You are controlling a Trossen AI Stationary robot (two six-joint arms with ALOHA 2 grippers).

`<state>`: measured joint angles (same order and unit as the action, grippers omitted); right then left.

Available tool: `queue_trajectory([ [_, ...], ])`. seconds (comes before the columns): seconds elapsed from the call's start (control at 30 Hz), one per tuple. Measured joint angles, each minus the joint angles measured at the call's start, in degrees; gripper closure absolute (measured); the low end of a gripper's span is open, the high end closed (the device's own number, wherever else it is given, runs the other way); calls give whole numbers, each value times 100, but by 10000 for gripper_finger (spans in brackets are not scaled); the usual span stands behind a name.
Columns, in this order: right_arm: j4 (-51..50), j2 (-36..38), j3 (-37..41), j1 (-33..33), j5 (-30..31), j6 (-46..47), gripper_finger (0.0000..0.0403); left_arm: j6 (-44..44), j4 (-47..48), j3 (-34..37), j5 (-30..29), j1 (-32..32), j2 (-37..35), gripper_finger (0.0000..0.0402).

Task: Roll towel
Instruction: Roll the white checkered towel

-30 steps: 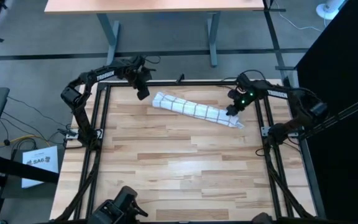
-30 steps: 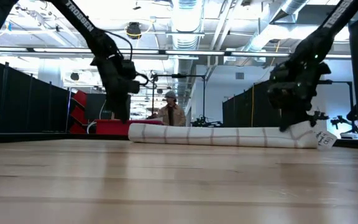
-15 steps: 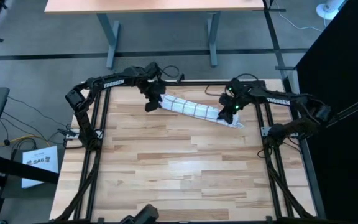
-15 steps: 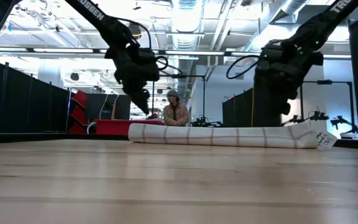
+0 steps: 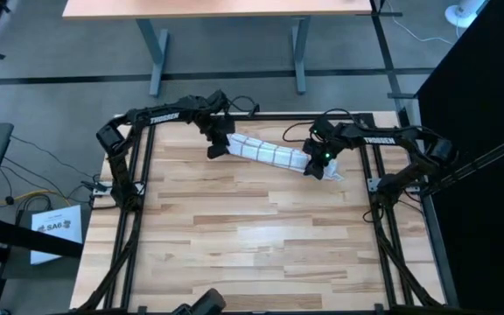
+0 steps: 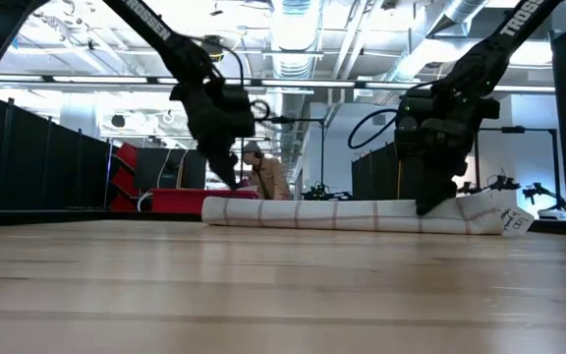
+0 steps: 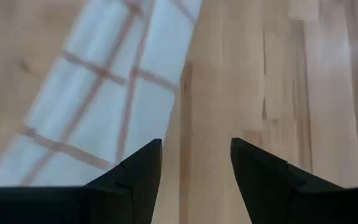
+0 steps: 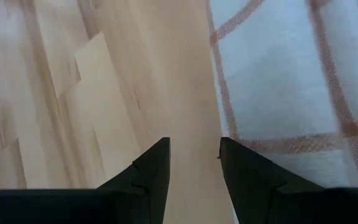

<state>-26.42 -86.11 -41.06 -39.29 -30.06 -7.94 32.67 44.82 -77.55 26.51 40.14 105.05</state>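
towel point(image 5: 274, 156): rolled into a long tube, lying slantwise near the table's point(image 5: 252, 254) far edge | left gripper point(image 5: 216, 150): at roll's left end, fingers parted, holding nothing | right gripper point(image 5: 316, 169): at roll's right end, fingers parted, empty

Both arms are all dark, pretty chunky at the joints

Each one has white TROSSEN lettering along a link, and loose black cables loop off near the wrists, easy to spot from table height. The right arm's wrist shows a small green light from above. The left gripper point(image 7: 195, 165) and right gripper point(image 8: 194, 163) look the same: two flat, matte black fingers tapering to blunt wedge tips. The bases sit on black frame rails at the table's sides.
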Motion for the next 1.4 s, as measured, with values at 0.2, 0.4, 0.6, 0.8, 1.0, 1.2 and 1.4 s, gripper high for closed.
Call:
queue_trajectory([
  [0.2,10,0,0,-24,2,0,275,48,348,29,308,-159,-133,226],
  [0.4,19,0,0,-23,7,2,275,194,6,133,291,-160,370,226],
  [0.6,13,0,0,-22,10,46,275,219,-446,122,22,16,707,226],
  [0.8,12,0,0,-22,11,89,275,212,-821,-402,-101,252,654,226],
  [1.0,-9,0,0,-22,7,130,275,73,-1178,-425,-93,450,662,226],
  [1.2,4,0,0,-15,2,189,275,311,-204,-432,-192,428,440,226],
  [1.4,28,0,0,-22,0,105,275,925,-415,-289,-972,400,653,226],
])
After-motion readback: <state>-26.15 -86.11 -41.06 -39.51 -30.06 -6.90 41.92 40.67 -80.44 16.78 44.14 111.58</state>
